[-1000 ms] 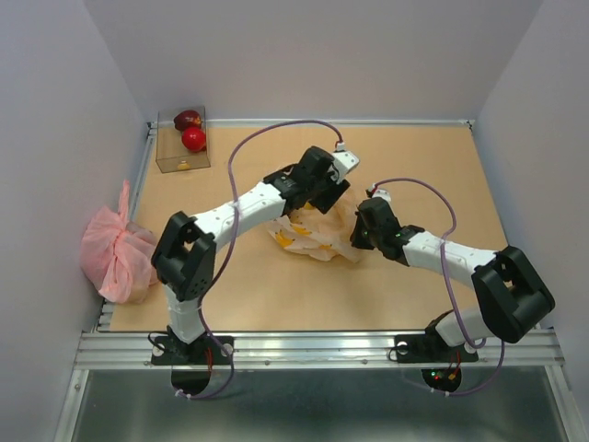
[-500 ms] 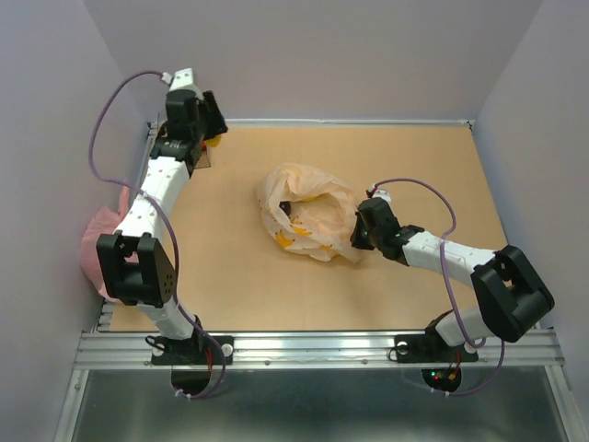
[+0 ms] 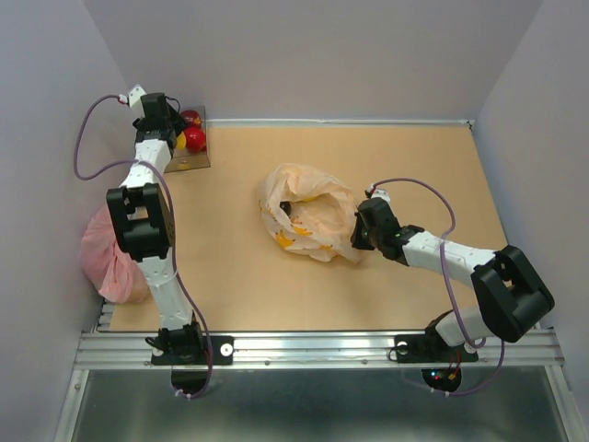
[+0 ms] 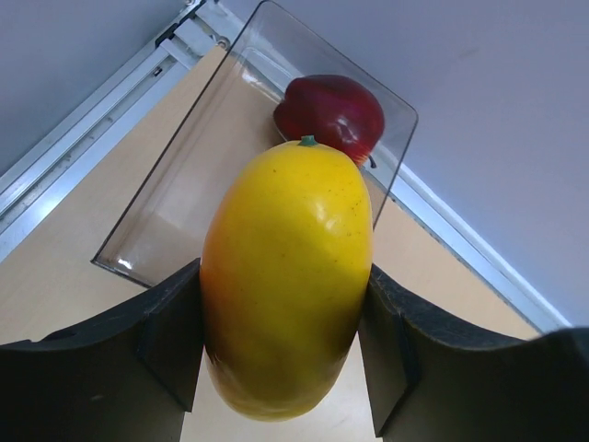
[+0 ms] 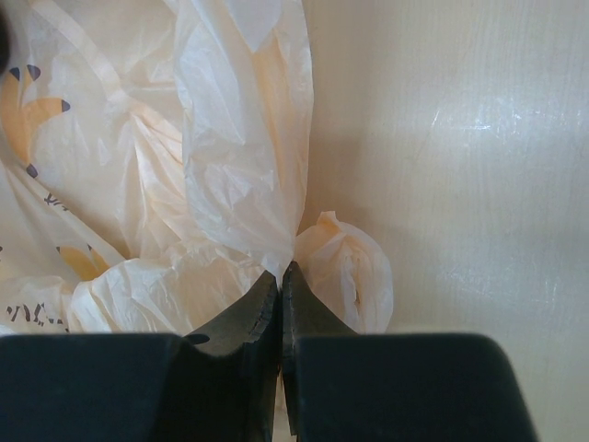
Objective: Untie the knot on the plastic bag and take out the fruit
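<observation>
Left wrist view: the left gripper (image 4: 285, 318) is clamped on the sides of the yellow fruit (image 4: 285, 267). A clear box (image 4: 184, 184) sits just beyond it, with a red fruit (image 4: 331, 115) at the far end.
Right wrist view: the right gripper (image 5: 281, 276) is pinched together on a fold of the plastic bag (image 5: 230, 166), beside a bunched handle ear (image 5: 345, 267).
Top external view: the plastic bag lies near the middle of the table (image 3: 423, 157), mouth gaping and knot apparently undone. Whether any fruit is inside cannot be told.
Step in hand: judged to be setting the yellow fruit into the clear box.
Risk, release: the smooth rounded fruit may roll out or strike the red fruit if let go off-centre or from height.
Risk, box: the light box may slide or tip if its rim is struck.
Risk, bag: the thin film may tear or slip from the pinch if pulled.
</observation>
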`<state>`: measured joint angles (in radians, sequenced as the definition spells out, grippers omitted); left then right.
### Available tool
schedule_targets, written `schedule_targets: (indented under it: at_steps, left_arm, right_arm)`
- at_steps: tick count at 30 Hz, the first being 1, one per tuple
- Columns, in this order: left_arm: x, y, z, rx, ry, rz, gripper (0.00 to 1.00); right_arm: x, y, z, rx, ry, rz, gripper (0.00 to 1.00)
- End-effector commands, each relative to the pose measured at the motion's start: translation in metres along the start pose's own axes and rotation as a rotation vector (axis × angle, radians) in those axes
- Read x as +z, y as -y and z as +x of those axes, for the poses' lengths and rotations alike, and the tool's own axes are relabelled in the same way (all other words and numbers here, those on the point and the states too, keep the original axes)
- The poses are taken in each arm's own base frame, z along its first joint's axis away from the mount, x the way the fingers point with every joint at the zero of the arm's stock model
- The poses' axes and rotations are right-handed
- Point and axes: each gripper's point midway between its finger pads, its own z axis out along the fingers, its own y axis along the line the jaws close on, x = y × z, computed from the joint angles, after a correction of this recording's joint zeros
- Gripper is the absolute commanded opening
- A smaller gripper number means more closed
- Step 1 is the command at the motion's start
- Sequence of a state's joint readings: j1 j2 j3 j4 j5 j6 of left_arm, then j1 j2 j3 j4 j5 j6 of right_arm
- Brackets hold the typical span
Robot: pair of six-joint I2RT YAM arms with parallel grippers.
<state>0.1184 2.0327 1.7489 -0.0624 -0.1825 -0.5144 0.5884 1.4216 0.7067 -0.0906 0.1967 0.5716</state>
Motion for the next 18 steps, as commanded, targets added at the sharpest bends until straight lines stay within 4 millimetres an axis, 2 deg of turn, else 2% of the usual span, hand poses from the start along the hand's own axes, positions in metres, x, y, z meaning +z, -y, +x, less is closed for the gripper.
schedule_targets:
  at_steps: [1,5,10,11,13,14,16,17,18]
  left_arm:
    - [0.013,0.011,-0.038,-0.062,0.097,0.028,0.68]
    - [0.027,0.008,-0.041,-0.057,0.102,0.022,0.89]
    - [0.027,0.005,-0.037,-0.048,0.085,0.017,0.97]
    - [0.021,0.006,-0.042,-0.049,0.094,0.021,0.98]
    - [0.018,0.002,-0.037,-0.038,0.083,0.015,0.98]
    - [0.011,0.005,-0.042,-0.041,0.091,0.024,0.98]
    - [0.004,0.003,-0.033,-0.030,0.067,0.029,0.98]
    - [-0.009,0.008,-0.041,-0.025,0.082,0.045,0.98]
    - [-0.014,0.007,-0.030,-0.003,0.060,0.044,0.98]
  right_arm:
    - [-0.009,-0.015,-0.031,-0.014,0.076,-0.037,0.07]
    - [-0.009,-0.015,-0.034,-0.026,0.080,-0.032,0.08]
    - [-0.007,-0.014,-0.037,-0.039,0.085,-0.017,0.08]
    - [-0.007,-0.014,-0.039,-0.040,0.087,-0.016,0.08]
    - [-0.007,-0.014,-0.039,-0.043,0.088,-0.015,0.08]
    - [-0.007,-0.015,-0.041,-0.044,0.092,-0.015,0.08]
    - [-0.007,-0.015,-0.043,-0.048,0.099,-0.012,0.08]
    - [-0.007,-0.015,-0.044,-0.053,0.100,-0.012,0.08]
    - [-0.008,-0.015,-0.045,-0.055,0.102,-0.012,0.08]
